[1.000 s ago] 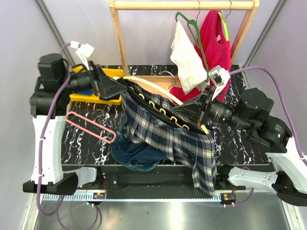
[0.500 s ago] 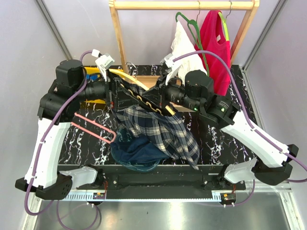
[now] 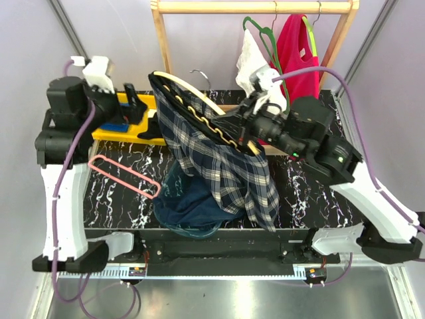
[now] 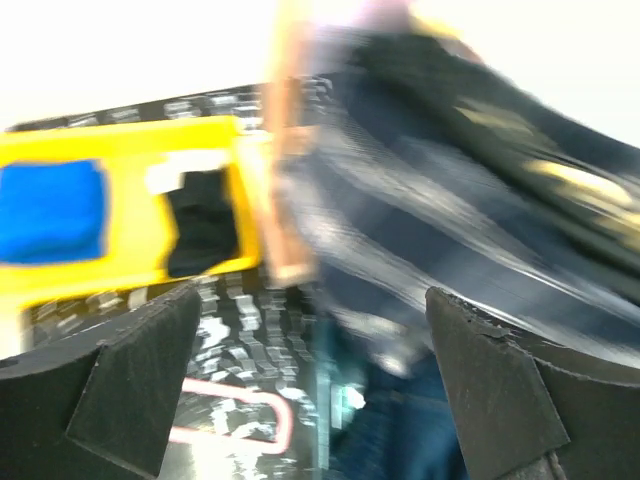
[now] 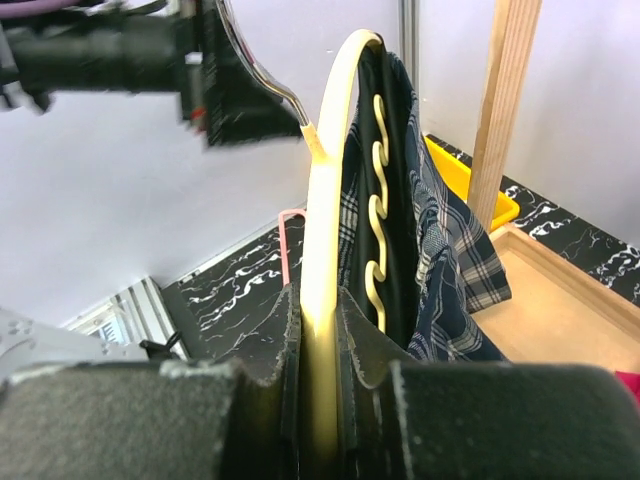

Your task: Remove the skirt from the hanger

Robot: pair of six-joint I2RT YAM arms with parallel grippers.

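Right pincer point(image 5: 320, 325) is clamped on the cream hanger point(image 5: 330, 170), low on its arm. That props the frame up at a tilt, centre of the top view, so the cloth hangs free. Left pincer point(image 3: 141, 114) has its jaws wide apart and holds nothing, upper left, near the hanger's high end. My read: it's free to strip the cloth. The plaid skirt point(image 3: 226, 166) isn't off the hanger yet and drapes over the blue denim garment point(image 3: 189, 209), hiding part of it. I can't tell how the waistband is fastened. Left wrist view is smeared; only the yellow tray point(image 4: 120, 200) and pink hanger point(image 4: 235, 425) are readable.
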